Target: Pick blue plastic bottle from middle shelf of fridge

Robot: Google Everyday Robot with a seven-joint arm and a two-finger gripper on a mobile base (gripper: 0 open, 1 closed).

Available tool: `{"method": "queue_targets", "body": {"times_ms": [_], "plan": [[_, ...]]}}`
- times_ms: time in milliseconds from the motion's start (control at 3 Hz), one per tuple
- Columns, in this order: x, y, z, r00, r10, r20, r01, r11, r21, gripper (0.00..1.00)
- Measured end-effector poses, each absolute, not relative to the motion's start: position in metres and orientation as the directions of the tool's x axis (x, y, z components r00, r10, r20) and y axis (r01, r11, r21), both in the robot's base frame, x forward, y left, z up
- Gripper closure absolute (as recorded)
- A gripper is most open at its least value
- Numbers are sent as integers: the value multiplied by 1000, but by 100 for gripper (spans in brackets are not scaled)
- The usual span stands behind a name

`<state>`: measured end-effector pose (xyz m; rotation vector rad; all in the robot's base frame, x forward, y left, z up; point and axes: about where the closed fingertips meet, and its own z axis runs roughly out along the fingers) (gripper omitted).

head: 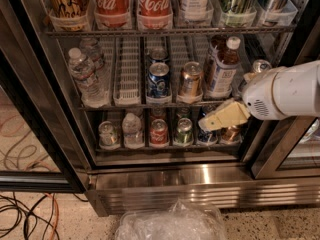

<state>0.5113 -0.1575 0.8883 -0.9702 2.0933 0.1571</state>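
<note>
The blue plastic bottle [223, 70] stands upright on the middle shelf [131, 74] of the fridge [165, 181], near the right end of the row. It has a white cap, an amber-brown neck and a pale blue-white label. My gripper [206, 124] comes in from the right on a white arm [287, 90]. Its tan fingers [224, 117] point left. It hangs in front of the bottom shelf, below and just in front of the bottle, and holds nothing.
On the middle shelf stand two clear water bottles [85, 71] at the left, a blue can [158, 80] and a gold can [190, 79]. Several cans stand on the bottom shelf. Cola cans [131, 1] stand above. Crumpled plastic [170, 223] and cables [22, 216] lie on the floor.
</note>
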Motion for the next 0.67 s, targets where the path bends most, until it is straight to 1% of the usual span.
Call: {"method": "queue_targets", "body": {"times_ms": [667], "plan": [[517,-162,884,-394,-387,-833,-475,862,-176,0]]}}
